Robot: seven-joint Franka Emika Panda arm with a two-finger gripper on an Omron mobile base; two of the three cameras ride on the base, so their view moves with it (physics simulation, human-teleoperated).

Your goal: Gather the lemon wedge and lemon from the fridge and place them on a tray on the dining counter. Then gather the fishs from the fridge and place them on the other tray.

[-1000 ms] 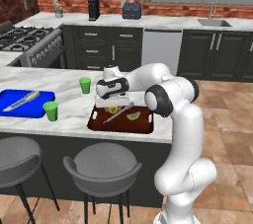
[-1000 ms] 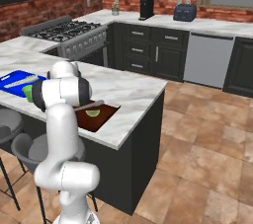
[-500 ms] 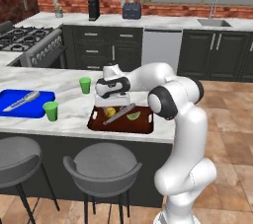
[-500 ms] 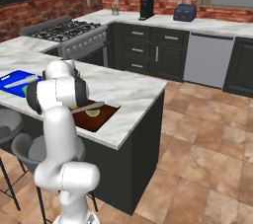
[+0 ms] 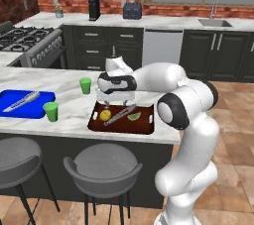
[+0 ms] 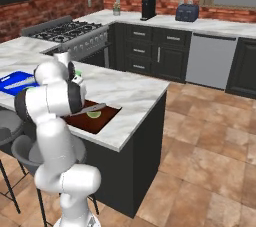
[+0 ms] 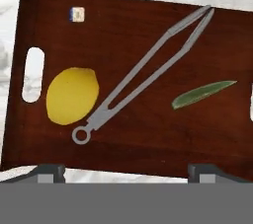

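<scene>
The lemon [image 7: 72, 94] lies free at the left end of the dark reddish-brown tray [image 7: 133, 30], next to silvery tongs [image 7: 143, 75]. The lemon wedge [image 7: 203, 93] lies edge-on to the right of the tongs. My gripper [image 7: 126, 171] hangs open just above the tray's near edge, with nothing between its fingertips [image 7: 49, 171]. From the left base view, the gripper [image 5: 116, 102] hovers over the tray [image 5: 144, 126], with the lemon [image 5: 105, 115] and wedge [image 5: 134, 116] below it. The tray sits on the dining counter [image 5: 69, 78]. The other tray [image 5: 10, 97], bright blue, lies at the left.
Two green cups [image 5: 86, 85] [image 5: 51, 111] stand between the two trays. A silvery utensil [image 5: 22, 101] lies on the blue tray. Two grey stools [image 5: 99, 169] [image 5: 15, 154] stand in front of the counter. Stove and dark cabinets line the back wall.
The gripper's jaws have spread wider and the hand has lifted a little off the tray. The lemon stays lying on the tray.
</scene>
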